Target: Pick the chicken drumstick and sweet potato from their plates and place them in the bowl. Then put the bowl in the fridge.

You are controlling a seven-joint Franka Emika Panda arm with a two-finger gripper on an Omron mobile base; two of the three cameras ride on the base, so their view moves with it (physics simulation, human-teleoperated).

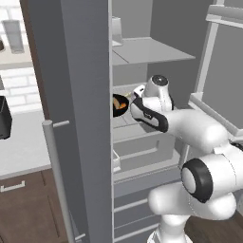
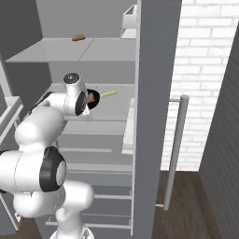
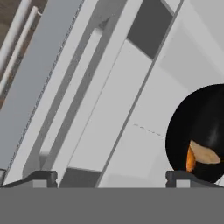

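Observation:
The glossy black bowl (image 3: 199, 127) rests on a pale shelf inside the open fridge (image 1: 142, 52). In it lie an orange piece and a tan piece (image 3: 204, 154); which is the sweet potato I cannot tell. From the right base view the bowl (image 2: 94, 99) peeks out behind my hand, and its thin pale-yellow handle sticks out from its side. My gripper (image 3: 111, 178) is open, nothing between its fingertips (image 3: 42, 176). The bowl sits off to one side of it, untouched. The plates are out of view.
The grey fridge door (image 1: 80, 95) with its long bar handle (image 1: 57, 175) stands open, close to the arm's left. A small brown item (image 2: 78, 37) lies on the upper shelf. Drawers sit under the bowl's shelf. A white brick wall (image 2: 205, 70) is at the right.

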